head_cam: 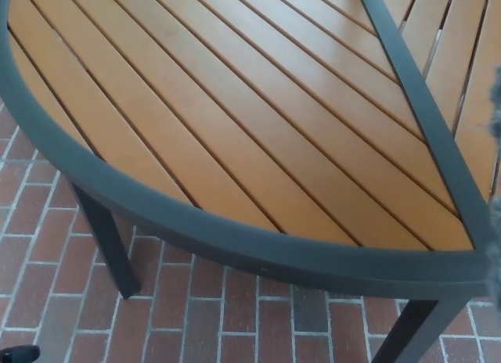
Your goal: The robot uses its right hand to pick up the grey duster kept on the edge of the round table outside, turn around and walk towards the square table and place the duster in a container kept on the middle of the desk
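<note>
Only a thin sliver of the fluffy grey duster (495,105) shows, at the far right edge of the head view, above the table's right side. The hand carrying it is outside the picture, so its grip is hidden. Most of the view is filled by the round table (235,242), which has orange slats and a dark grey rim. Only a small black tip of my left hand shows.
A dark crossbar (415,89) runs diagonally over the tabletop at the right. Two dark table legs (109,238) stand on the red brick floor (196,316) below the rim. The small black tip of my left hand shows at the bottom left corner.
</note>
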